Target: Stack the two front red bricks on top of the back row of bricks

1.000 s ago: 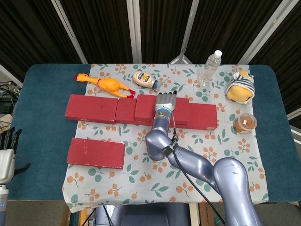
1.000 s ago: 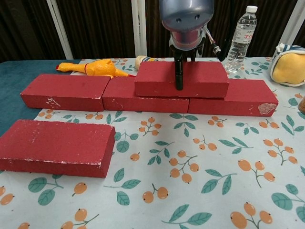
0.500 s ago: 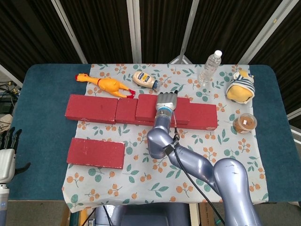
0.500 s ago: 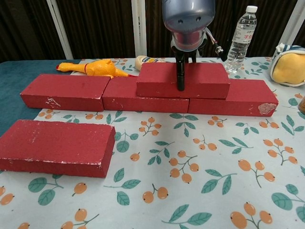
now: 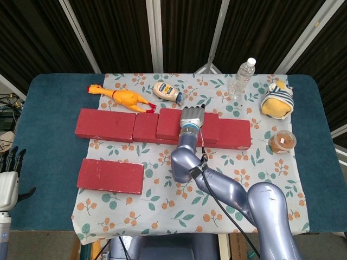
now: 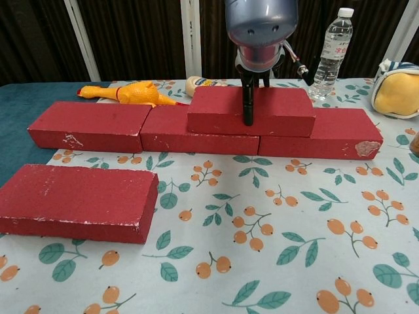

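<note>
**Inspector:** Head view first. Where do the bricks stand?

**Assistant:** The back row of bricks runs across the floral cloth. One stacked brick lies on top of it near the middle. The right hand lies over that brick, fingers reaching past its far edge. The front brick sits alone on the cloth, well apart from the row.

**Inspector:** And the left hand?

**Assistant:** The left hand hangs at the table's left edge, fingers straight and apart, holding nothing.

**Inspector:** Chest view?

**Assistant:** The stacked brick straddles the joint between the middle and right bricks. One dark finger of the right hand comes down its near face; the hand grips the brick front and back. The front brick lies flat at lower left
</note>
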Robot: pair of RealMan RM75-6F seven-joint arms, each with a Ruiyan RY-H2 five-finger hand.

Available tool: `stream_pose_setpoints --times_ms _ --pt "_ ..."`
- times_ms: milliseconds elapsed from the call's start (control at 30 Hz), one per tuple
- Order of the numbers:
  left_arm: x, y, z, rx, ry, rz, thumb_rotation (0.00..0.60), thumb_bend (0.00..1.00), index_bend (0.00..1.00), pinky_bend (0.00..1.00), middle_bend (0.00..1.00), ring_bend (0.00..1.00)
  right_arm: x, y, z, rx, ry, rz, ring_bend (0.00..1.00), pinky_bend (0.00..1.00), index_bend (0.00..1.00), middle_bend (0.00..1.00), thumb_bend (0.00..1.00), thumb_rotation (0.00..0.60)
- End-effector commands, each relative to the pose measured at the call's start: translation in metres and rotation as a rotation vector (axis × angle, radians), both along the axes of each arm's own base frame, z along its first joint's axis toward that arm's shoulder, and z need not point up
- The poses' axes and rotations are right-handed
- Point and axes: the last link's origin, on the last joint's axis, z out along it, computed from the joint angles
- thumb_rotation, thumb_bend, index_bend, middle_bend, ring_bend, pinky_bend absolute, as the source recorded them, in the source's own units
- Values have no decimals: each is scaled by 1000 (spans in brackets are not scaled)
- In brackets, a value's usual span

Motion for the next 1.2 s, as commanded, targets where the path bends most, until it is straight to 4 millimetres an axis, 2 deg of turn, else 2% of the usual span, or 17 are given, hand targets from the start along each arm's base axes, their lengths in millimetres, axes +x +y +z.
stream_pose_setpoints --times_ms 33,500,667,867,1200 --pt "0 0 0 1 -1 0 600 0 34 100 0 0 0 0 1 -2 1 1 151 0 364 302 109 600" --pt "0 0 0 0 3 1 600 0 34 100 0 0 -6 -2 -2 3 -5 -9 147 0 359 302 109 600" --pt "0 0 -1 -2 5 1 600 0 34 101 0 0 -6 -3 -1 -2 -22 -9 111 0 219 262 108 600" --pt "0 0 -1 1 7 -3 600 0 34 100 0 0 -7 -2 -1 1 -38 -17 75 0 116 189 108 600" --pt "0 1 -2 -3 9 -2 600 0 33 101 0 0 -7 -1 -1 13 -39 -22 48 0 51 165 108 600"
